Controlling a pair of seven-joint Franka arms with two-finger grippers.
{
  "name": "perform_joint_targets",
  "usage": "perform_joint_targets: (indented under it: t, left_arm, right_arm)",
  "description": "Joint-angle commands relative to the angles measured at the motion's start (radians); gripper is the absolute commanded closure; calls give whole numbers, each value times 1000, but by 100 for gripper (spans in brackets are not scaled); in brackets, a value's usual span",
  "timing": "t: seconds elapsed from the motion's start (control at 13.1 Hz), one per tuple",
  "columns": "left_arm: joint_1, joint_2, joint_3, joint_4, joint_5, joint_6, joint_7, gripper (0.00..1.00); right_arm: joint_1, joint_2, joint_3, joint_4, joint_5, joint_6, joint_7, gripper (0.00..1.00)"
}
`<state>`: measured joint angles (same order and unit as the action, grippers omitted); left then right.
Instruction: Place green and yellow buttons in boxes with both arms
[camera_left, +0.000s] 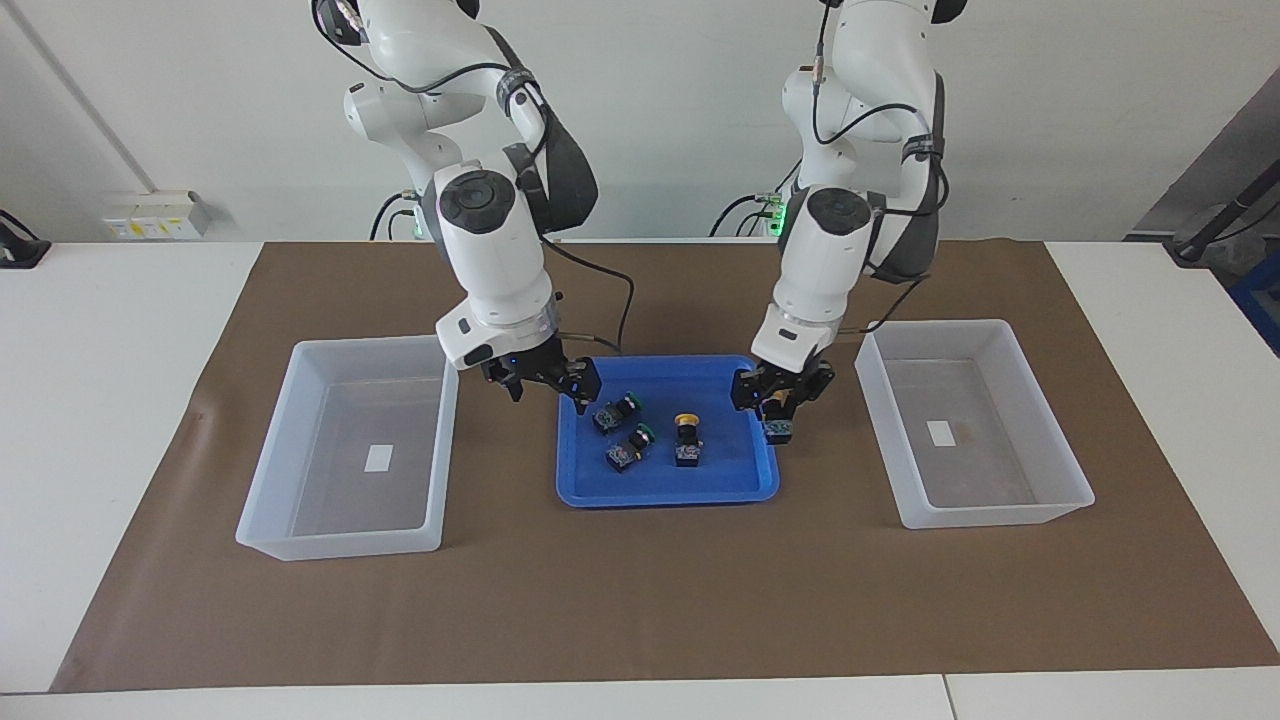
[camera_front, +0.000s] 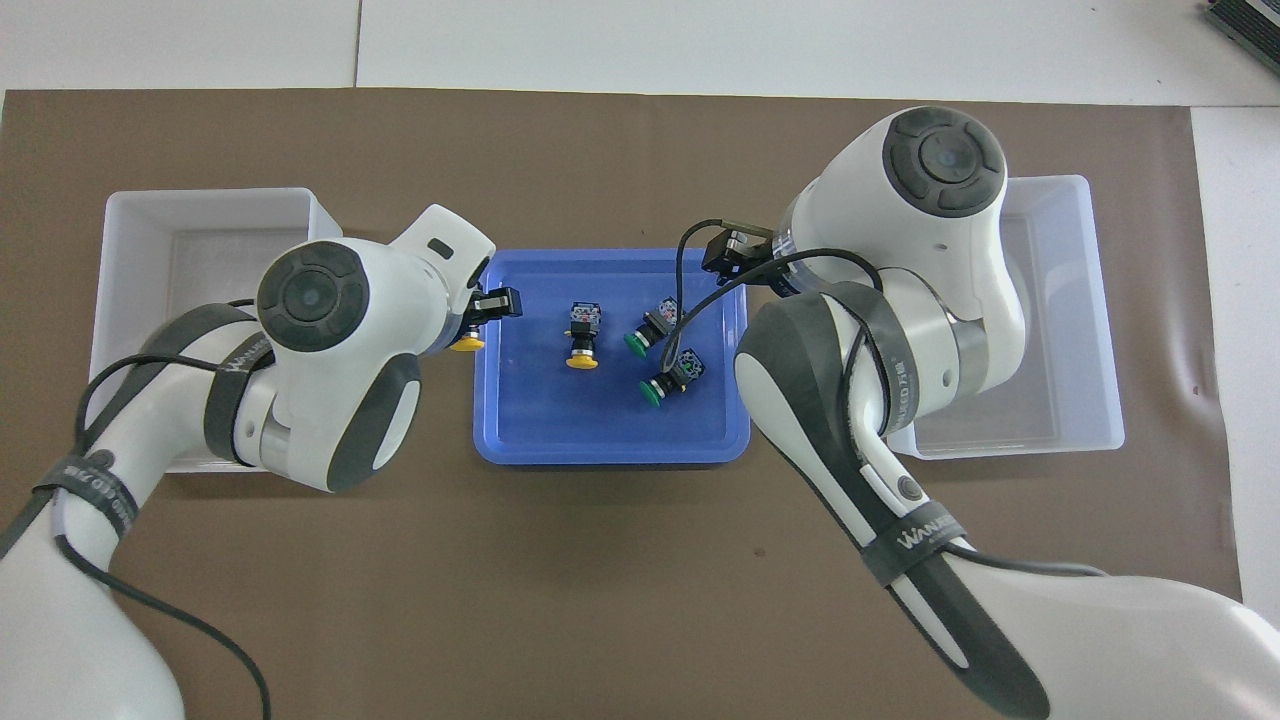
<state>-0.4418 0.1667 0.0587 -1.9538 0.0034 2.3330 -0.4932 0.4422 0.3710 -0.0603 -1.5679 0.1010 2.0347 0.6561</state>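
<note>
My left gripper (camera_left: 780, 405) is shut on a yellow button (camera_left: 778, 430), held up over the blue tray's rim at the left arm's end; its yellow cap (camera_front: 466, 345) shows under the wrist in the overhead view. Another yellow button (camera_left: 687, 440) and two green buttons (camera_left: 612, 412) (camera_left: 628, 450) lie in the tray. My right gripper (camera_left: 548, 388) hangs open over the tray's rim at the right arm's end, close to the nearer green button. Two translucent boxes (camera_left: 340, 545) (camera_left: 1000, 512) flank the tray, each holding only a white label.
The blue tray (camera_left: 660, 495) sits mid-table on a brown mat (camera_left: 640, 600). In the overhead view the right arm's wrist covers part of one box (camera_front: 1095, 300), and the left arm's wrist covers part of the other box (camera_front: 125, 300).
</note>
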Motion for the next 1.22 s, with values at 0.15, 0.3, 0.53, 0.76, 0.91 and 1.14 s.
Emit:
perform_joint_targets:
  t: [0.15,0.3,0.53,0.76,0.91,1.14]
  left_arm:
    - [156,-35,1,27,18,-29,167,100]
    - [243,-32,0,27,18,-11,322,100]
    - [362,-32,-2,7,17,58,502,100]
    - [422,-26,-2,-29,15,156,625,100]
    - [454,20,-2,-37,15,227,688,100]
    - [491,73,0,-102,13,396,719,100]
  right_arm:
    - [73,152,8,58,-4,121,25,0]
    - [84,210,8,98,-9,165,25,0]
    - [85,229,10,92,-61,220,20,0]
    - [102,244,10,85,-76,259,10,0]
    - [105,243,10,68,-70,280,11,0]
    - [108,241,10,23,-70,285,-1,0]
